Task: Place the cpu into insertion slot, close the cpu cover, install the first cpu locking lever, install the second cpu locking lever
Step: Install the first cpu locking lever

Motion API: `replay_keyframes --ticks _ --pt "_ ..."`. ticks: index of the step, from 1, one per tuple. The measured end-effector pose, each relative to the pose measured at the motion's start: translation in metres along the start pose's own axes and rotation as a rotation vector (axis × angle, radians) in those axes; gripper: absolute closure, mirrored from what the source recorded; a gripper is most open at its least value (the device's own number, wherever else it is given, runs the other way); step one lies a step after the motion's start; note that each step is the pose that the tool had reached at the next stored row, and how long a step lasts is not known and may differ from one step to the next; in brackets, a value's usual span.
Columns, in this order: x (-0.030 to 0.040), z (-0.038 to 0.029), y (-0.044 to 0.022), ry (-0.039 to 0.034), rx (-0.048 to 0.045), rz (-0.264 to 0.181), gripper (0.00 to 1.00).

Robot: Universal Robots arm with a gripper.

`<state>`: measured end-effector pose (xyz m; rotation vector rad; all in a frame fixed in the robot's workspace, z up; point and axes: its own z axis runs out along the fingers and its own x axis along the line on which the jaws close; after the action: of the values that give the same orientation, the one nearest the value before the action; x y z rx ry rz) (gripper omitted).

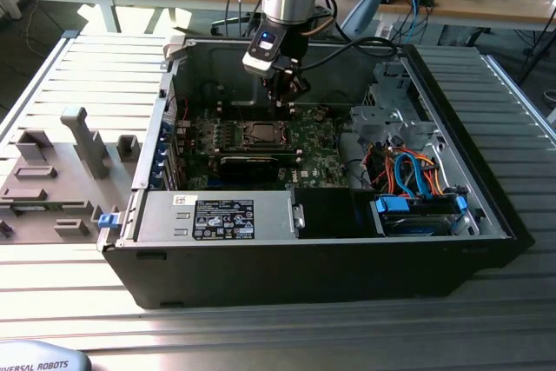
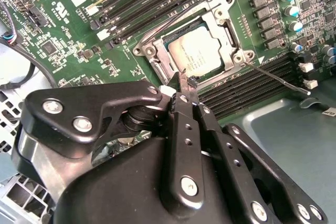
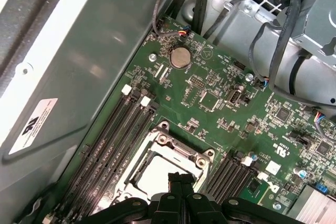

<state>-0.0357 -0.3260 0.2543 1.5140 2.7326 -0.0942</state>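
Observation:
The cpu (image 2: 202, 51) lies in the insertion slot (image 1: 261, 135) on the green board, its silver top showing through the window of the cpu cover (image 2: 218, 22), which lies flat over it. One thin wire lever (image 2: 278, 80) sticks out from a socket corner across the memory slots. A second wire lever (image 2: 173, 17) runs along the opposite socket edge. My gripper (image 2: 186, 83) hovers just above the socket's rim, fingers together with nothing between them. In the first wrist view the gripper (image 3: 181, 178) sits over the cover (image 3: 178, 153) and cpu (image 3: 157, 174).
The open computer case (image 1: 434, 275) stands on a ribbed metal table. A power supply (image 1: 217, 215) fills the near side, and drive bays with orange and blue cables (image 1: 417, 175) sit at the exterior view's right. Memory slots (image 2: 152, 3) flank the socket. Grey fixtures (image 1: 52, 171) lie outside the case.

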Motion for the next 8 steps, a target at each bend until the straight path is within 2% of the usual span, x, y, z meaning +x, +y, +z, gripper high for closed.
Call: replay_keyframes --ticks 8 --pt "0.0 0.0 0.0 -0.0006 -0.0005 -0.012 0.89"
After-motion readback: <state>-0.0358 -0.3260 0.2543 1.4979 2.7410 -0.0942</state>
